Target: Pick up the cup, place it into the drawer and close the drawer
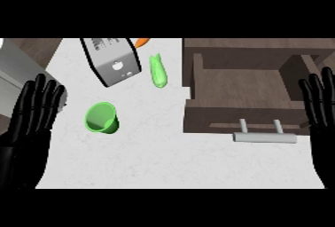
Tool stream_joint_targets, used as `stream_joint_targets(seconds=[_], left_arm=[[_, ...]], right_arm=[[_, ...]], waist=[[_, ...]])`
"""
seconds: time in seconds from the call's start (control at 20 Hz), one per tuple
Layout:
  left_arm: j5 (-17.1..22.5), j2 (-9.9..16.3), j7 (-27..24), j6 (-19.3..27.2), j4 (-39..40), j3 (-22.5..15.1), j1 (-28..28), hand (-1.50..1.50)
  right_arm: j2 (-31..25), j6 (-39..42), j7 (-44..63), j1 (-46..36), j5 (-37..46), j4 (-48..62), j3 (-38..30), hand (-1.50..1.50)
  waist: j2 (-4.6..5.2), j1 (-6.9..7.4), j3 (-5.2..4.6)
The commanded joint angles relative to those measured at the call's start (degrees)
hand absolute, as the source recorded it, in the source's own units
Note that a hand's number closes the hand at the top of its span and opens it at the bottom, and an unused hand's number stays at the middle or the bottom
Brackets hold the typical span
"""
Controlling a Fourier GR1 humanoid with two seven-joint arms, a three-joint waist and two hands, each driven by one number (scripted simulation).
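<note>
Green cup (101,117) sits upright on the white counter (170,159), left of the open drawer (242,84), nothing touching it. My left hand (29,119) and right hand (321,106) rest at the edges, fingers straight, holding nothing.

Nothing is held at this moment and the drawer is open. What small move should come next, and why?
Probably the left hand should move right and down toward the green cup. The cup stands free on the white counter, nearer that hand than the right hand. Both hands are open and hold nothing. The brown drawer is already open, so grasping the cup comes first.
</note>
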Motion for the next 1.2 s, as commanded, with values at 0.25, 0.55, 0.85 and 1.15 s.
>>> stream_joint_targets(seconds=[0.25,0.55,0.85,1.15], left_arm=[[-2.5,-1.8,-4.7,4.4,11.8,5.1,-10.5,-1.5],[4.2,-5.5,-1.4,8.0,16.8,4.8,-13.9,-1.5],[5.2,-5.0,-5.2,6.2,20.1,5.9,-13.6,-1.5],[5.3,-5.0,-2.4,8.9,22.4,6.4,-17.2,-1.5]], right_arm=[[0.3,2.3,-0.3,-1.9,-0.7,3.2,1.0,-1.5],[1.2,3.8,7.3,-2.5,-6.6,-0.3,2.4,-1.5],[1.0,6.2,1.3,-1.1,-6.0,4.4,0.4,-1.5],[2.6,3.8,6.5,-2.6,-4.8,0.6,2.6,-1.5]], waist=[[1.14,-1.55,-0.69],[1.11,-1.61,-0.69],[1.09,-1.46,-0.68],[1.07,-1.53,-0.69]])
